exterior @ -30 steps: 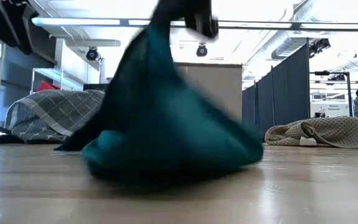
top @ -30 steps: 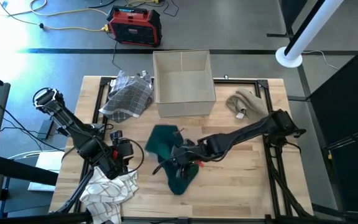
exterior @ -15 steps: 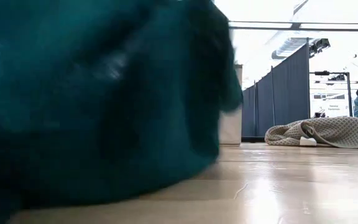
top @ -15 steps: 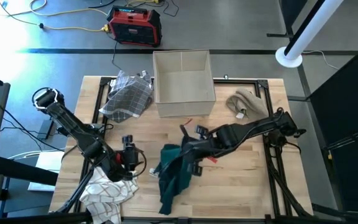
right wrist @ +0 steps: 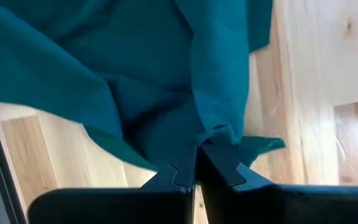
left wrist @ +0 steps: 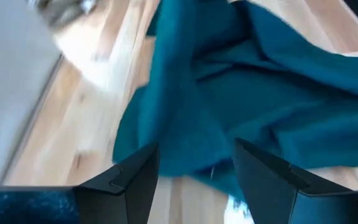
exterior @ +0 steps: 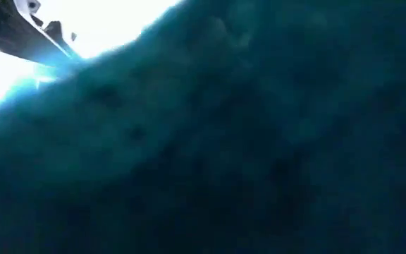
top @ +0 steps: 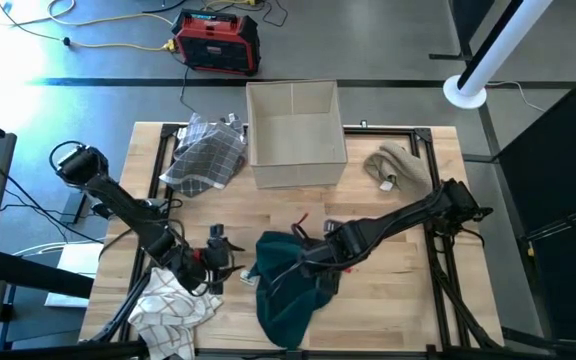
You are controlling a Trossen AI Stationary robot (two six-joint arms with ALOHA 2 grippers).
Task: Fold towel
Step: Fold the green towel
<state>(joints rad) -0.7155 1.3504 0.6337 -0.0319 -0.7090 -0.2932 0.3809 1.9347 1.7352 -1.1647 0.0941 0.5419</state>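
Note:
The teal towel (top: 288, 295) lies crumpled at the table's near middle and reaches the near edge. It fills the low view (exterior: 224, 155). My right gripper (top: 310, 262) is over the towel's far right part and shut on it (right wrist: 197, 163). My left gripper (top: 230, 262) stands open at the towel's left edge. In the left wrist view its fingers (left wrist: 194, 180) frame the towel's border (left wrist: 185, 143); whether they touch it, I cannot tell. My right gripper pinches a gathered bunch of the towel's cloth (right wrist: 219, 134) between its two fingers, several layers puckered together at the fingertips. The arm comes in slanting from the table's right. The rest of the towel spreads away slack on the table toward the near edge (top: 286, 335).
An open cardboard box (top: 295, 135) stands at the far middle, with a grey checked cloth (top: 206, 155) to its left and a beige cloth (top: 398, 165) to its right. A white striped cloth (top: 173, 305) lies at the near left corner, close under my left arm.
My right gripper, staying shut on the towel, has swung it toward the near edge. The towel has gone from a raised heap at the middle to a wider spread reaching the near edge, and now covers the low camera. My left gripper has moved right, toward the towel.

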